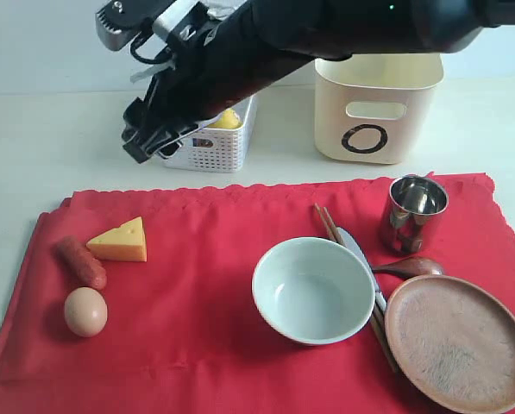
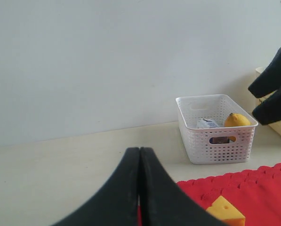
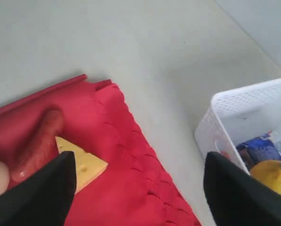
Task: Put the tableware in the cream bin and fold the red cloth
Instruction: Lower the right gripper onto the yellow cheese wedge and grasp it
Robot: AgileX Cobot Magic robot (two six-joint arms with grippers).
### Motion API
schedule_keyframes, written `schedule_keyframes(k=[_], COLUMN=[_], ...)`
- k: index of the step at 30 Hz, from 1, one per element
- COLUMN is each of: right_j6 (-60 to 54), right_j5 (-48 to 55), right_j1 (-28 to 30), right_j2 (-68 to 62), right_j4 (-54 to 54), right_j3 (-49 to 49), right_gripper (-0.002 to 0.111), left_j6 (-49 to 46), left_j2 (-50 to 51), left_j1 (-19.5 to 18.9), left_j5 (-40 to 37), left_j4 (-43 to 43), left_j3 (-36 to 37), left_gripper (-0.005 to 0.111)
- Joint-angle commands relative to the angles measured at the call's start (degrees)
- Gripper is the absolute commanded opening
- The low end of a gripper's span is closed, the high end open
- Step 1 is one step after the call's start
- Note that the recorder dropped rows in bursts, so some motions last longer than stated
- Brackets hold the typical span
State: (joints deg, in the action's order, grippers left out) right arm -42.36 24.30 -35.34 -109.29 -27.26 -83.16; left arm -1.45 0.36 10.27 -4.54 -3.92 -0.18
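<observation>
I log the left gripper [image 2: 139,157] closed, empty; the right gripper [image 3: 140,160] spread wide near the white basket [image 1: 212,148]. Bowl [image 1: 313,289], cup [image 1: 412,211], plate [image 1: 458,341], chopsticks [image 1: 328,226], spoon [image 1: 410,267] and knife [image 1: 354,246] lie on the flat red cloth [image 1: 197,328]. The cream bin [image 1: 376,108] stands behind it.

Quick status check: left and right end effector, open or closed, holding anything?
Left end effector: closed, nothing held.
Right end effector: open wide, empty.

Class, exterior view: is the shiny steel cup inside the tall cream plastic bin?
No, the shiny steel cup stands on the red cloth, outside the tall cream plastic bin.
</observation>
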Motion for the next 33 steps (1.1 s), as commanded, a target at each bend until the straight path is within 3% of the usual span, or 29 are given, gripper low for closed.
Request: schedule_keyframes(k=[1,9,29,33], right_j6=[-4.76,-10.55,-11.51,-11.61], right_j5=[0.72,-8.91,-17.0,-17.35], right_j1=[-2.38,-6.0,-7.94,-7.94], right_j2=[-3.31,-14.43,-21.09,-21.56], right_j4=[0.24,0.24,-0.87,-0.87], right_j3=[-0.13,-0.13,-0.13,-0.13], right_gripper=[0.072,0.072,0.071,0.065], left_j6=[0.08,0.08,-0.02,-0.02], left_j2=[-0.36,-0.36,-0.36,-0.36], left_j1=[0.26,0.26,0.26,0.26], left_j5=[-0.07,-0.07,-0.07,-0.07], left_j4=[0.0,0.0,0.0,0.0], left_j3=[0.18,0.18,0.18,0.18], left_gripper=[0.0,0.0,0.0,0.0])
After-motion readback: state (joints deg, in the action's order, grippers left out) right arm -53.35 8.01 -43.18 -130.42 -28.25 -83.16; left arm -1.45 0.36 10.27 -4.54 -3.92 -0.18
